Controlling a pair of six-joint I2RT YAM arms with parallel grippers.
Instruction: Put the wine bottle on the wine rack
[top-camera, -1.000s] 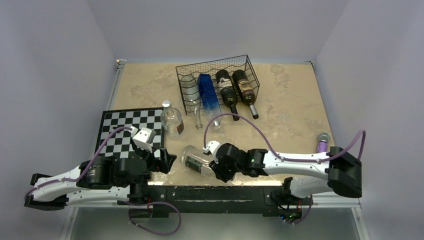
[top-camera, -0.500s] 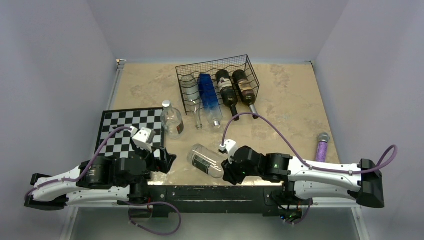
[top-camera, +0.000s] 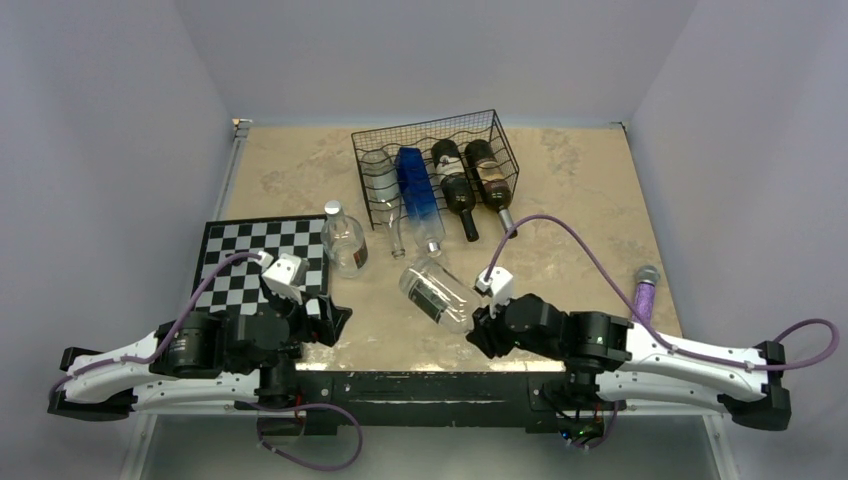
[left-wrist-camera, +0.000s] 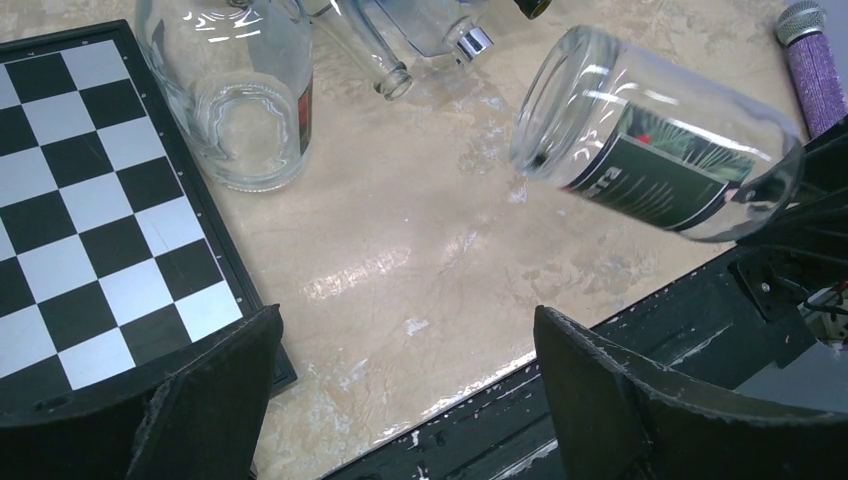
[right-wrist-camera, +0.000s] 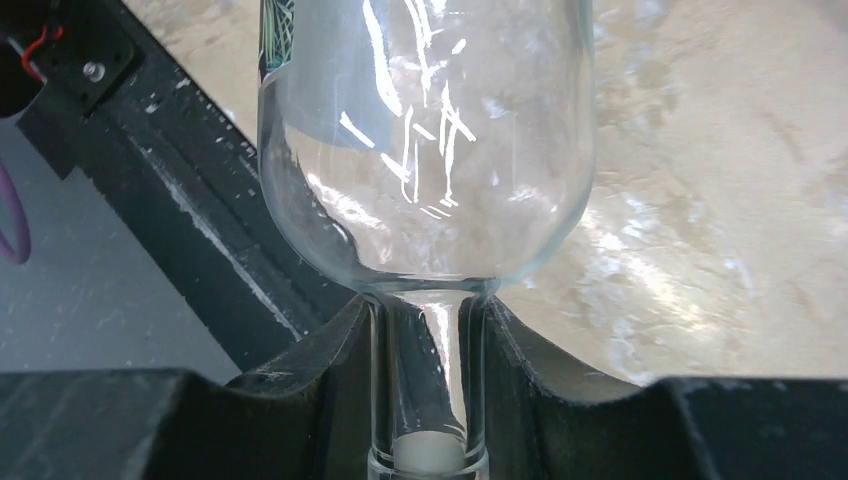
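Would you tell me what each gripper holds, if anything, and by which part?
Right gripper: the clear wine bottle, by its neck. Left gripper: nothing.

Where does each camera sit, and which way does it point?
Top external: above and behind, looking down on the table and wine rack; both arms show.
Left wrist: on the left arm, looking down past the open left gripper at the chessboard.
Right wrist: on the right arm, looking along the right gripper, which grips the clear bottle by its neck.
All three show that bottle.
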